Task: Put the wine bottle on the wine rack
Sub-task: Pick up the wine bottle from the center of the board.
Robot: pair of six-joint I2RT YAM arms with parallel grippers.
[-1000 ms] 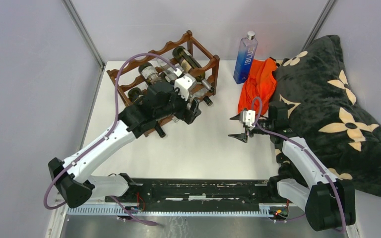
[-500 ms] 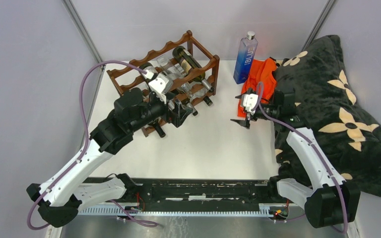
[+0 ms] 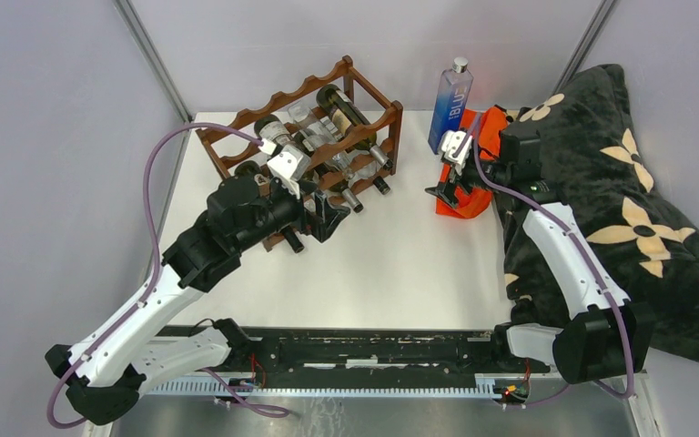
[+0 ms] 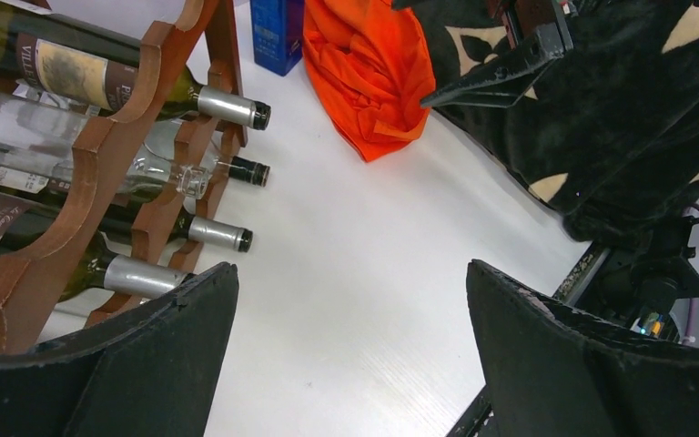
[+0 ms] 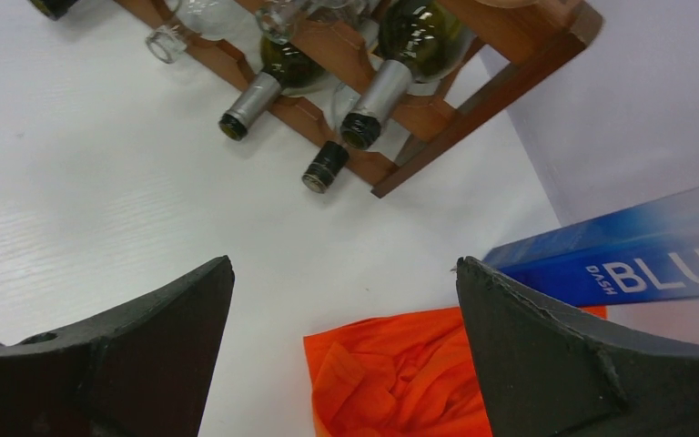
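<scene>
- Two grippers in view, both with jaws spread wide and nothing between the fingers.
- Left gripper (image 3: 326, 217): hangs just off the wine rack (image 3: 309, 86), at the near end of the side where the necks stick out. Close to the nearest necks, not touching them.
- Wine rack: reddish-brown wood with wavy rails and straight posts. Stands skewed on the white table (image 3: 391, 264).
- Wine bottles (image 3: 344, 111): several lie on their sides in the rack's scallops, across more than one tier. Some are dark glass with silver or black caps, some clear glass. None is in either gripper.
- Right gripper (image 3: 446, 187): right of the rack and apart from it, above the near end of an orange cloth (image 3: 487, 137). Its wrist view looks back at the rack's protruding necks.
- Blue bottle (image 3: 450, 100): stands upright, right of the rack's far corner with a gap between. Silver cap, "BLU" lettering.
- Orange cloth: crumpled, right of the rack, just beside the blue bottle's base.
- Black blanket (image 3: 601, 182) with cream flower shapes: beyond the cloth, farthest from the rack. Part of the right arm crosses over it.
</scene>
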